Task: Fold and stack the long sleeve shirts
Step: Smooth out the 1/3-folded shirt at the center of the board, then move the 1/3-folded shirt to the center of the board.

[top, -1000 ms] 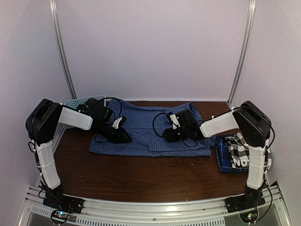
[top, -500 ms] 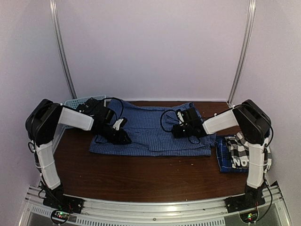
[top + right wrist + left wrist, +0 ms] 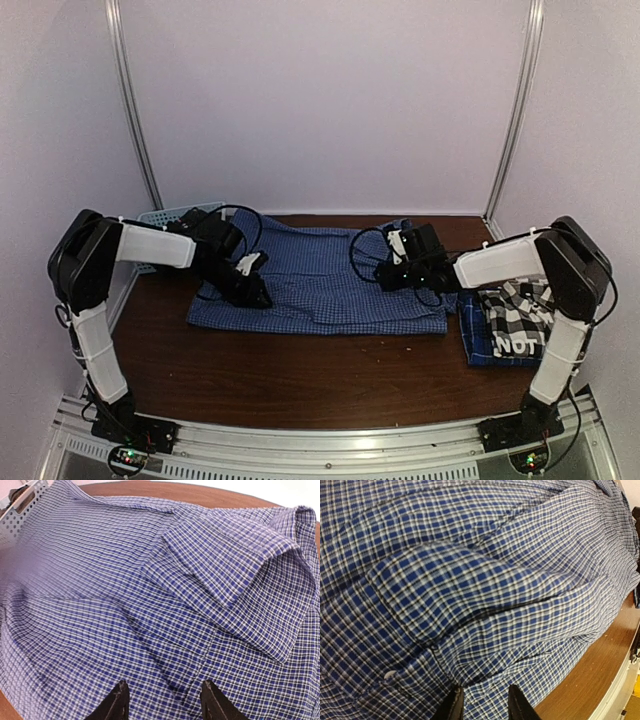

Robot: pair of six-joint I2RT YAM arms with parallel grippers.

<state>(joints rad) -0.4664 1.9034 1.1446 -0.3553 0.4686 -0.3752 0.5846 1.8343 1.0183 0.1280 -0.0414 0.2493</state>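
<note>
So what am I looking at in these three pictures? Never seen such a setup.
The left arm and right arm are robots bolted to the near edge of a table. The wide picture comes from a fixed camera above and behind them. The other two come from cameras on each wrist, so the dark prongs at the bottom are its own fingers. A blue fine-check shirt lies spread out, with a light blue basket at far left. At right, a black-and-white plaid shirt sits folded on a darker blue plaid one. The right gripper is open over the shirt; whether the left gripper pinches cloth is unclear.
</note>
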